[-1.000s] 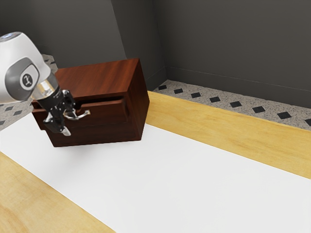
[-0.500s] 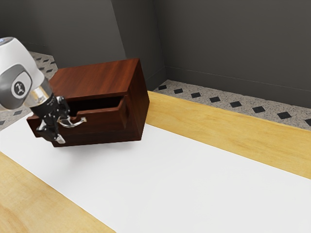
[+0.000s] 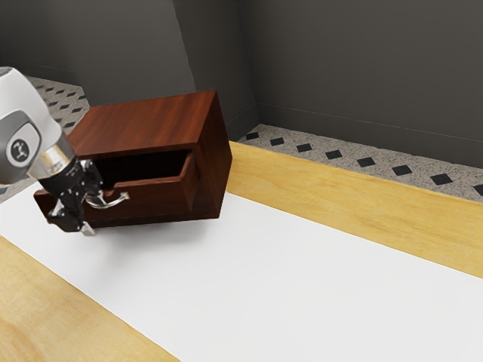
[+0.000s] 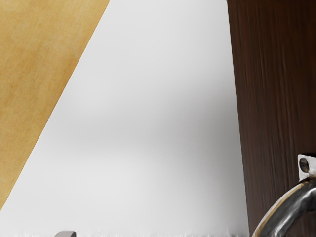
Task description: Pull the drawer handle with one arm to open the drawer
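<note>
A dark wooden cabinet [image 3: 158, 124] stands on the white mat at the exterior view's left. Its drawer [image 3: 143, 197] is slid partway out toward the exterior view's left, leaving a dark gap under the cabinet top. A curved metal handle [image 3: 106, 201] sits on the drawer front. My black gripper [image 3: 75, 205] is at that handle, its fingers apart, one hooked at it. In the wrist view the drawer front [image 4: 274, 98] stands close beside my hand, with the handle [image 4: 286, 210] and its mounting plate at the frame's corner.
A white mat [image 3: 287, 279] covers the middle of the wooden table [image 3: 362, 200]. Bare wood strips run along the mat's near and far sides. Dark walls and a tiled floor [image 3: 362, 158] lie behind the table.
My gripper has moved toward the exterior view's left, one finger hooked at the handle. The drawer has slid further out of the cabinet and the gap has widened.
</note>
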